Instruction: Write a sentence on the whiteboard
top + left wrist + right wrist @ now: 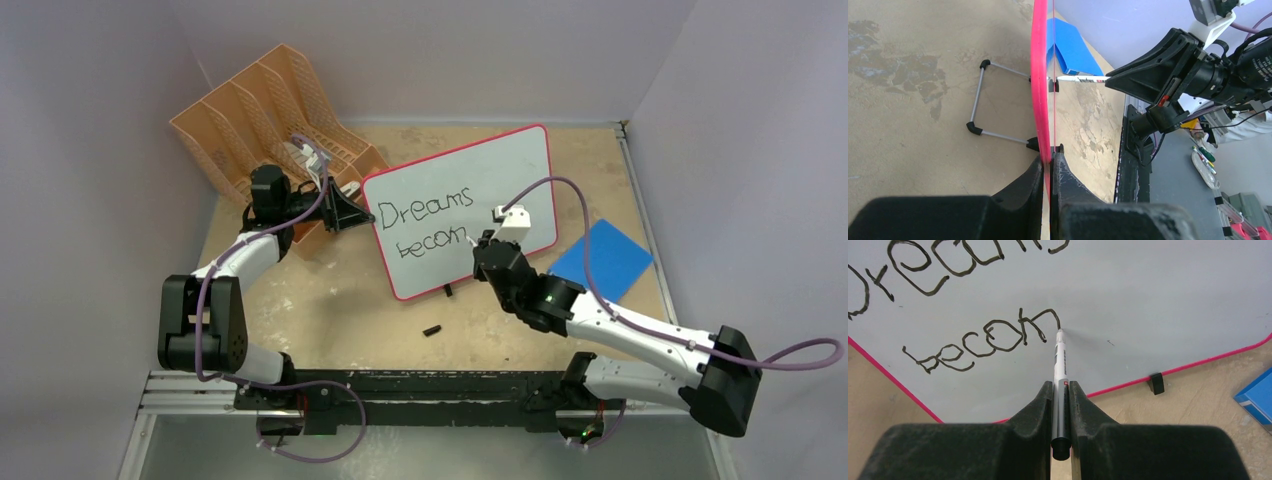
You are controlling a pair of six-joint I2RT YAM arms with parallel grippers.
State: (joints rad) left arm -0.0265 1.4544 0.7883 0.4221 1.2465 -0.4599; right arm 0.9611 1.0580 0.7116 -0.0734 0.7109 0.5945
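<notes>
The whiteboard with a red-pink frame stands tilted in the middle of the table. The sentence reads "Dreams" with "becom" under it in black; it also shows in the right wrist view. My left gripper is shut on the board's left edge, seen edge-on in the left wrist view. My right gripper is shut on a white and black marker, whose tip touches the board at the end of the "m". The marker also shows in the left wrist view.
An orange file rack stands at the back left, behind my left arm. A blue square pad lies right of the board. A small black cap lies on the table in front of the board. The board's wire foot rests behind it.
</notes>
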